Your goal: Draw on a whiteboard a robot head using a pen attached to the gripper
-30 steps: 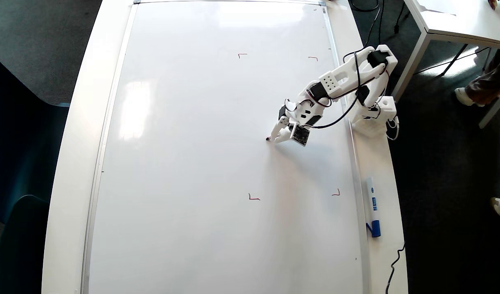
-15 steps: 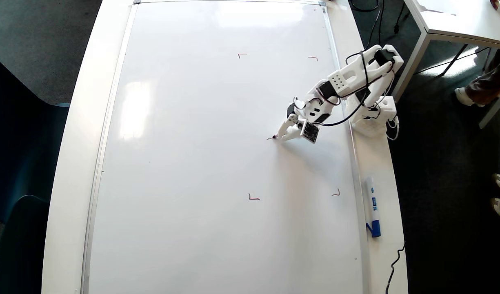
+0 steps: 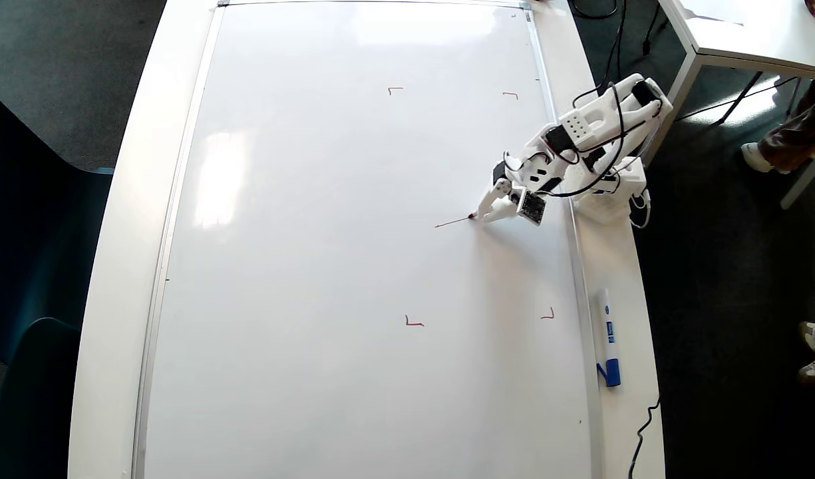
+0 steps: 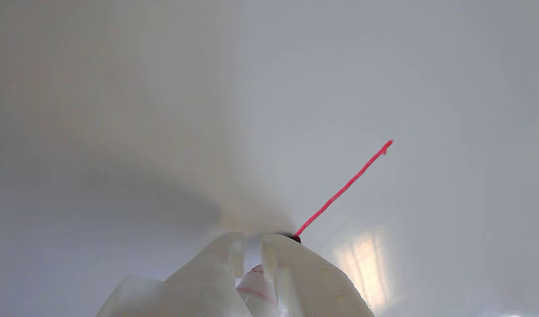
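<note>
Tool [image 3: 477,214] clamped on the pen [image 4: 257,286]; in the wrist view the two white jaws sit close together with the barrel pinched between them and the red nib at their front, on the board.

Whiteboard [image 3: 314,266]: lies flat, covering most of the counter [image 3: 617,266]. Four red corner marks [image 3: 414,322] box in a drawing area toward the board's right edge in the overhead view. Arm base stands on the counter's right strip, just off the board frame.

Change over the last second: the arm has folded back toward its base. The nib sat farther in from the right edge a second ago with no line visible; now the tool is nearer the right frame, and a thin red stroke [image 3: 454,222] trails from the old nib position to the present one. Wrist view confirms it: a straight, clean red line [image 4: 344,188] running away from the nib, unbroken.

Meaning: the robot head is only begun. One stroke exists, inside the marked area, about midway between the upper and lower corner marks. Likely one side of the square outline, though that is a guess. No box, no inner rectangles, no stalk yet.

Ink contact looks steady. The task is at an early stage.

Blue-capped marker [image 3: 608,336] lies unused on the counter's right strip, near the lower corner mark.
</note>
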